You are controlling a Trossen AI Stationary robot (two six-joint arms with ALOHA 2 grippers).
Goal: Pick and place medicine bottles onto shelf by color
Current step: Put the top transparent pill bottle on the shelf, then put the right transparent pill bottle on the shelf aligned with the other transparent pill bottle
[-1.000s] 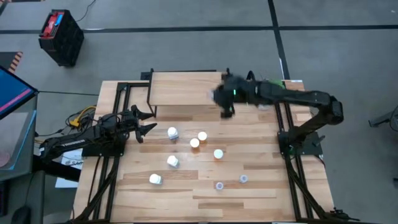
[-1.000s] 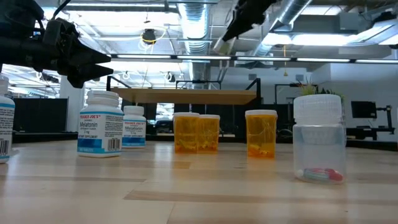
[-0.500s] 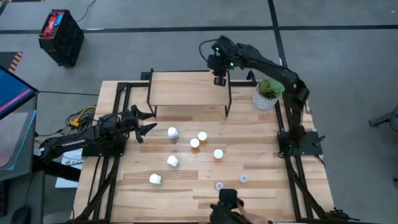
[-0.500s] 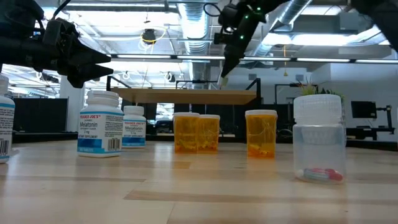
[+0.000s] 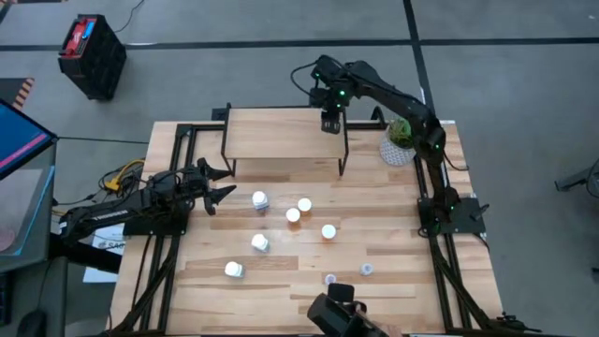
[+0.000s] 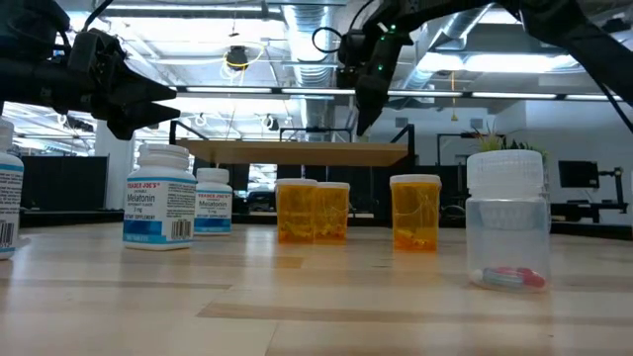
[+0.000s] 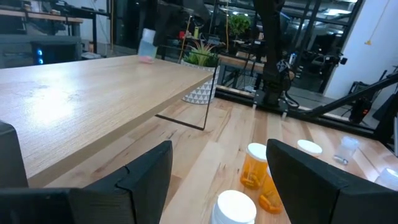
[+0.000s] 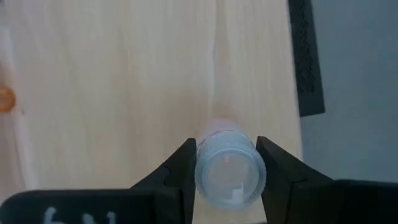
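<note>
Right tool (image 8: 227, 180) over the shelf (image 5: 271, 136) corner — clamped on a clear bottle (image 8: 231, 176). Left tool (image 5: 222, 183) waits at the desk (image 5: 393, 215) edge, fingers apart.

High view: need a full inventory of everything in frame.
white bottles: 3, white with blue labels, table left of centre
orange bottles: 3, orange, table centre
clear bottles: 3, clear; two near table's front edge, one in right gripper
shelf: 1, light wood with black legs, table's far side
potted plant: 1, green in white pot, right of shelf
crate: 1, black, on floor
table: 1, light wood
left gripper: open, over table's left side
right gripper: shut on clear bottle, at shelf's far right corner
</note>
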